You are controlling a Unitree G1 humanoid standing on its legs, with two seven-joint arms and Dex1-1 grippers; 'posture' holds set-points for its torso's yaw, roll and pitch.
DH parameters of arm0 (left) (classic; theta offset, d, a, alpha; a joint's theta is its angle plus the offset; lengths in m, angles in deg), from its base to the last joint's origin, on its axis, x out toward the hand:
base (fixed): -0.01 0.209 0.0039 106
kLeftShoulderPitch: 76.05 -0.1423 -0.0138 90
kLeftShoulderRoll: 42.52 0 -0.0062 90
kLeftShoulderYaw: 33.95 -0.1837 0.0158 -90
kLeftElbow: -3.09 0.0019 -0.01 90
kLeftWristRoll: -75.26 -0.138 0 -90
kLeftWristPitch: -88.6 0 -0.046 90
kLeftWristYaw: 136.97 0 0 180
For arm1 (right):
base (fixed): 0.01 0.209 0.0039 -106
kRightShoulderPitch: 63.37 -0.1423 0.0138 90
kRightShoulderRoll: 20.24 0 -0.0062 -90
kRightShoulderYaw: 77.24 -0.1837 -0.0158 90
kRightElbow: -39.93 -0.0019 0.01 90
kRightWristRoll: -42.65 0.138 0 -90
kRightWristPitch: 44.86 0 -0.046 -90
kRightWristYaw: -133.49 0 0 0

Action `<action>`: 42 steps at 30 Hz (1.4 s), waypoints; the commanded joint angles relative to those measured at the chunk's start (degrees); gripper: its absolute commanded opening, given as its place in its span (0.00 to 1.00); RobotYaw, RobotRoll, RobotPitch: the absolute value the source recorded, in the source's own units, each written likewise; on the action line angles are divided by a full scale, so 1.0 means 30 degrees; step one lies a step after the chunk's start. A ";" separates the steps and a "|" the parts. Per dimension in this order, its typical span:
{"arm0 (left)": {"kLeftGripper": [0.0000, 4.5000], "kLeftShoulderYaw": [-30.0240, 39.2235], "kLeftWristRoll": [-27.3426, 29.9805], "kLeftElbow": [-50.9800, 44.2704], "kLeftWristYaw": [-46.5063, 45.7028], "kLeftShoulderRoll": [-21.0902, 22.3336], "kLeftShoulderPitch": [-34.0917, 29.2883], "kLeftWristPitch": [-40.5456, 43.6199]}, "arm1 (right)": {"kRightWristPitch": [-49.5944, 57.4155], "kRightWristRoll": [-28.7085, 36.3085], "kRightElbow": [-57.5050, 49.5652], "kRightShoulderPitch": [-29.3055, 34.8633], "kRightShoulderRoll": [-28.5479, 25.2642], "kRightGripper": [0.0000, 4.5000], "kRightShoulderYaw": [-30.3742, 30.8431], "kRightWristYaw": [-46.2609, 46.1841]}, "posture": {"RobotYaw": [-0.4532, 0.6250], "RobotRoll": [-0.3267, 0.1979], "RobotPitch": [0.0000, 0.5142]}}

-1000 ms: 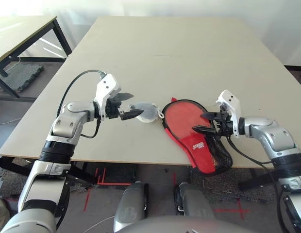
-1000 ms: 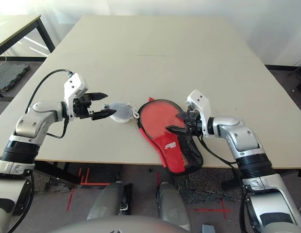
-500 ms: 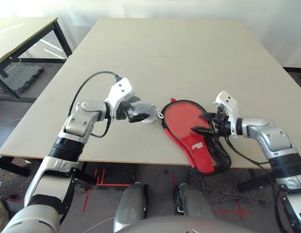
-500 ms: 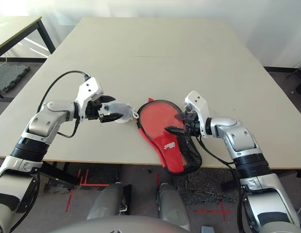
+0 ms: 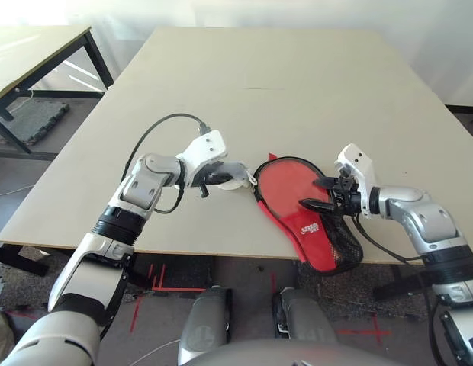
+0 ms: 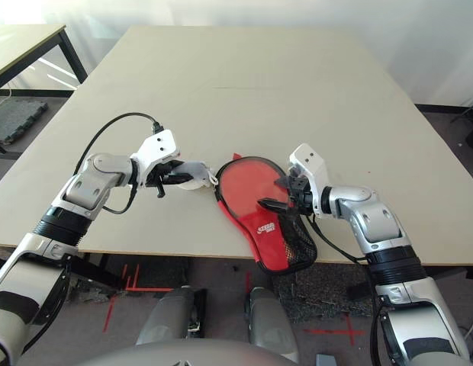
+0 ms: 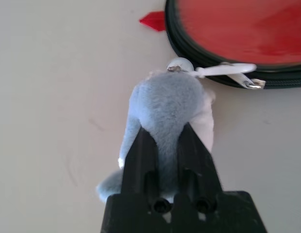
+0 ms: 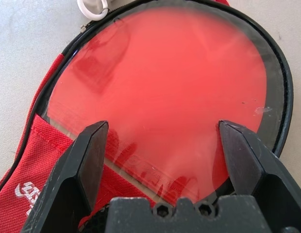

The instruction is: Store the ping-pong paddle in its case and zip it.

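Observation:
The ping-pong paddle (image 5: 286, 187) lies with its round red face (image 8: 165, 87) up inside its case (image 5: 316, 245), a red soft case with a white logo, black edge trim and a mesh pocket, near the table's front edge. My right gripper (image 5: 314, 193) hovers open just above the paddle's face, one finger (image 8: 90, 145) on each side. Left of the case, my left gripper (image 7: 162, 133) is shut on a small grey-blue plush toy (image 7: 165, 99). The toy's key ring joins a white zip pull (image 7: 223, 70) at the case's rim. The paddle's handle is hidden.
The wide beige table (image 5: 259, 76) stretches far behind the case. The case's lower end hangs over the table's front edge (image 5: 221, 255). A second table (image 5: 30, 46) stands off to the left, with a dark mat (image 5: 34, 122) on the floor.
My left gripper moved right to the grey-blue plush toy and shut on it. The right gripper stayed open over the paddle, almost still.

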State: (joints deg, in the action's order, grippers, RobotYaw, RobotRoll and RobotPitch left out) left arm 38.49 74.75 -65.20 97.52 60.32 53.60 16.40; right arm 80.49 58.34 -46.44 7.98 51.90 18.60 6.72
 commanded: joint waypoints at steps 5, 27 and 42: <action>0.02 0.0179 -0.1232 0.3835 -0.0903 -0.0721 0.2623 -0.2474 | 0.1070 0.0045 -0.0594 0.1327 -0.0044 1.00 0.0397 -0.0355 | 0.51 0.62 0.23; 0.02 -0.0235 -0.5429 1.6803 -0.9093 -0.5373 1.0107 -0.9474 | 0.2037 0.0578 -0.2265 0.2650 -0.0020 1.00 0.0113 -0.1295 | 0.46 0.62 0.28; 0.02 -0.2099 -0.9022 1.8458 -1.3208 -0.7274 1.1021 -0.9761 | 0.2312 0.0896 -0.3121 0.3115 0.0173 1.00 0.0136 -0.2182 | 0.42 0.62 0.30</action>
State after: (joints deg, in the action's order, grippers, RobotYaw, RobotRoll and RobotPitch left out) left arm 32.90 49.08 -10.29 57.56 38.76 86.04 -12.26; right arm 83.64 61.58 -58.62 14.30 52.26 16.01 0.44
